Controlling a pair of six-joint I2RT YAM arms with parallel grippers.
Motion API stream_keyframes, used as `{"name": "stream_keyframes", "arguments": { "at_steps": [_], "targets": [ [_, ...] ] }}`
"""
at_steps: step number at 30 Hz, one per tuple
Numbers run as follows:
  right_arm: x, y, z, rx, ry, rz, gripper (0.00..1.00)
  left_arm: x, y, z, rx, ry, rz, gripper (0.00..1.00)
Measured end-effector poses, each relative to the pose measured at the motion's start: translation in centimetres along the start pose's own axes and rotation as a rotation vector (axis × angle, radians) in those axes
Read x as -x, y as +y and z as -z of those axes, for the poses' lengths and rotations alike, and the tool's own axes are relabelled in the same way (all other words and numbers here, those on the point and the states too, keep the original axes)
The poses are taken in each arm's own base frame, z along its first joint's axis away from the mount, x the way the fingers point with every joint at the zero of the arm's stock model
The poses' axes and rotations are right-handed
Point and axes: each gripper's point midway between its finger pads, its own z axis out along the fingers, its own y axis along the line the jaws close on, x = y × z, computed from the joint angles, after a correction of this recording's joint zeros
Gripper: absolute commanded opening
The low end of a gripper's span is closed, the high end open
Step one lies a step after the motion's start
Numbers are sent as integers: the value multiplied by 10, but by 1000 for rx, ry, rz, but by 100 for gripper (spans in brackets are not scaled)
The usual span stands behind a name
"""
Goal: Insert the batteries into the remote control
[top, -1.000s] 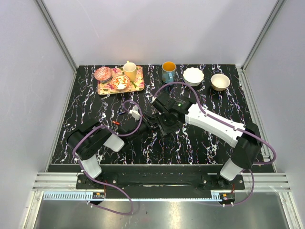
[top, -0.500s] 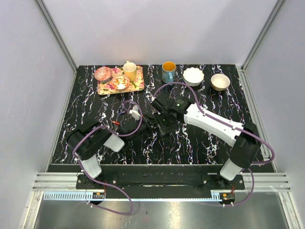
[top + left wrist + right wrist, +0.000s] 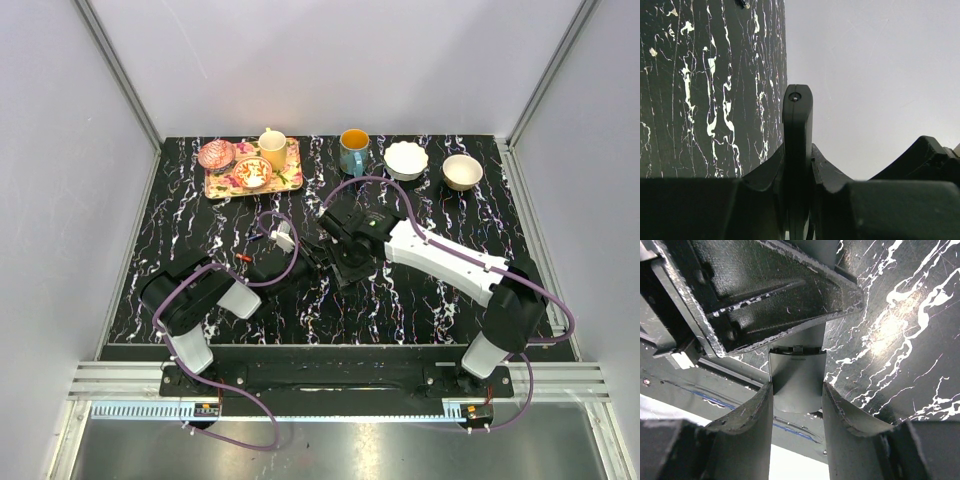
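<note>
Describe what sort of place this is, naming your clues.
Likely a robot lab cell: left arm and right arm bolted at the edge of a black marbled table, plain white walls on metal framing, a floral tray of cups.

Glossy marbled table (image 3: 190, 215), matt grey plastic remote (image 3: 797, 385)

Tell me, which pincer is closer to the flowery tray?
Left. The left pincer sits nearer the robot than the flowery tray, slightly to its right. The right pincer is farther right, mid-table, clamping a grey piece.
</note>
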Motion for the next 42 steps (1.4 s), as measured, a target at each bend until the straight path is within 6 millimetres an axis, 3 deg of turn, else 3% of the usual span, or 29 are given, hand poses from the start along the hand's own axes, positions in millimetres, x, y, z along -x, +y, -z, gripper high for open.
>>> {"name": "stream_keyframes", "arguments": {
  "at_steps": [17,42],
  "targets": [
    [-3,3,-3,14,11,-11,2,-1,1,0,1,-5,-7,0],
    [-4,2,-5,12,13,-11,34,-2,1,-1,2,-6,-7,0]
  ]
}}
